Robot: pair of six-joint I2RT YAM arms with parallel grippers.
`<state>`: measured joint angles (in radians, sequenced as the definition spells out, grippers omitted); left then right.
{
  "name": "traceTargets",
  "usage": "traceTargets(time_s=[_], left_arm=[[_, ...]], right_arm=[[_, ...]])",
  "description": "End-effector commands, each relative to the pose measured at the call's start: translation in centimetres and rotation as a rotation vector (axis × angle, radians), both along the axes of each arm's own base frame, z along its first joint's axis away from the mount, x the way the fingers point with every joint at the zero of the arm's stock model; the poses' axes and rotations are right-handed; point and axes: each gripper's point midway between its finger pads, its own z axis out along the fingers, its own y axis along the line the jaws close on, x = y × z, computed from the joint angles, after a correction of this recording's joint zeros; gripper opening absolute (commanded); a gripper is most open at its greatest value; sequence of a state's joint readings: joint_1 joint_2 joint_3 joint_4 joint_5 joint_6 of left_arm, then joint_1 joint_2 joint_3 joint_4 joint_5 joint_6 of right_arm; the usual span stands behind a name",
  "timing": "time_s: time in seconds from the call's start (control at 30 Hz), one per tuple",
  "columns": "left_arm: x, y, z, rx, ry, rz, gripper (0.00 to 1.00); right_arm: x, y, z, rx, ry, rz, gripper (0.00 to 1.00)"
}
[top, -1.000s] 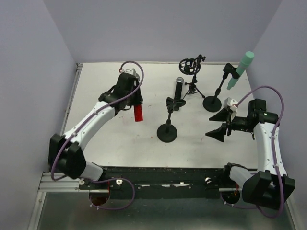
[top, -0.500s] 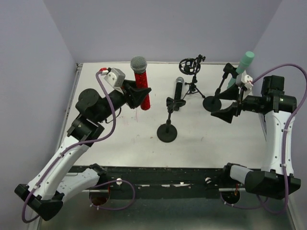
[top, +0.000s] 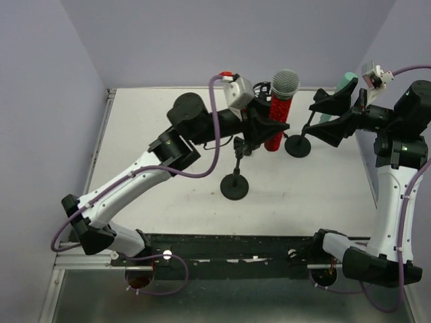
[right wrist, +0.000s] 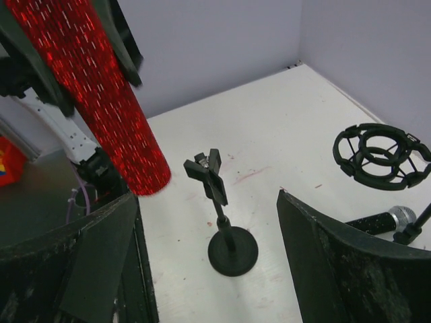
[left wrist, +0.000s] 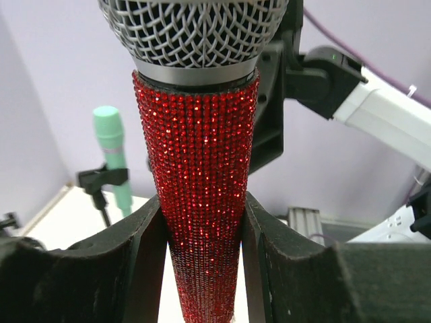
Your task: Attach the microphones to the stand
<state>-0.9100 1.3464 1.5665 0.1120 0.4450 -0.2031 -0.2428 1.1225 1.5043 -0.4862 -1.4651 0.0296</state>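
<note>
My left gripper [top: 264, 126] is shut on the red microphone [top: 277, 124] and holds it upright in the air, grey mesh head [top: 285, 83] up, above the stands at the back middle. In the left wrist view my fingers [left wrist: 145, 249] clamp its glittering body [left wrist: 202, 202]. The mint-green microphone [top: 346, 83] sits in the clip of the right stand [top: 297, 145]; it also shows in the left wrist view [left wrist: 111, 158]. My right gripper [top: 330, 116] is open and empty, raised beside it. The middle stand [right wrist: 229, 245] has an empty clip [right wrist: 210, 176]. The black microphone [right wrist: 387, 219] lies on the table at the back middle.
A black ring shock mount [right wrist: 380, 156] on a small tripod stands at the back. The middle stand's round base [top: 234, 186] sits mid-table. Grey walls close the table on the left, back and right. My right arm [left wrist: 367, 101] reaches close beside the red microphone.
My left arm has carried the red microphone from the back left to the back middle, higher up. My right gripper has risen and moved to the back right, still open.
</note>
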Motion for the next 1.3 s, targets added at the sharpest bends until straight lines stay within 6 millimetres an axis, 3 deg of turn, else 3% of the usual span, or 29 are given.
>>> traceTargets(time_s=[0.0, 0.2, 0.37, 0.6, 0.83, 0.93, 1.27], left_arm=[[-1.9, -4.0, 0.2, 0.002, -0.016, -0.132, 0.00], [-2.5, -7.2, -1.4, 0.050, 0.012, -0.191, 0.00], [-2.2, -8.5, -2.6, 0.089, 0.030, -0.198, 0.00], [-1.0, -9.0, -3.6, 0.122, 0.044, -0.153, 0.00], [-1.3, -9.8, -4.2, 0.141, 0.062, -0.191, 0.00], [-0.6, -9.8, -5.0, 0.162, 0.082, -0.170, 0.00], [1.3, -9.7, -4.9, 0.159, 0.157, -0.140, 0.00]], right_arm=[[-3.0, 0.9, 2.7, 0.024, 0.041, 0.111, 0.94], [-3.4, 1.0, 2.5, 0.025, 0.060, 0.131, 0.94], [-3.9, 1.2, 2.5, 0.022, 0.068, 0.148, 0.94], [-5.6, 1.5, 2.7, 0.003, 0.051, 0.199, 0.94], [-5.5, 1.5, 3.6, 0.003, 0.035, 0.181, 0.94], [-5.9, 1.6, 3.7, -0.001, 0.033, 0.194, 0.94], [-5.8, 1.6, 4.1, -0.003, 0.024, 0.188, 0.94]])
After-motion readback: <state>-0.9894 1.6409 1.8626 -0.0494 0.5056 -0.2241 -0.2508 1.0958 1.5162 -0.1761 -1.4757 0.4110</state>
